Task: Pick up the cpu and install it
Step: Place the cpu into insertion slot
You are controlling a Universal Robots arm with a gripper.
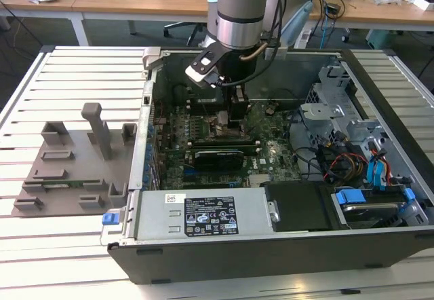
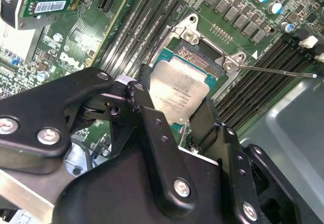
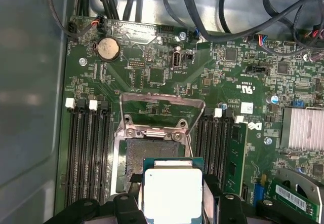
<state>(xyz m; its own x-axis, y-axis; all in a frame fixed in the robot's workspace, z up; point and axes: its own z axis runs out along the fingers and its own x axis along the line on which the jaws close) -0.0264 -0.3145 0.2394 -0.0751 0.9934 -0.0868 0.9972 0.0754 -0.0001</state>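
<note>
Pincer (image 2: pixel 174 110) grasps the cpu (image 3: pixel 171 191) just over the open motherboard socket (image 3: pixel 152 155): picked up, apparently not yet seated.

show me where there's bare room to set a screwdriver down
Bare slats of the table beyond the grey holder plate, and past the case at the exterior view's right. Crowded: inside the case, where the gripper holds the cpu over the socket.
</note>
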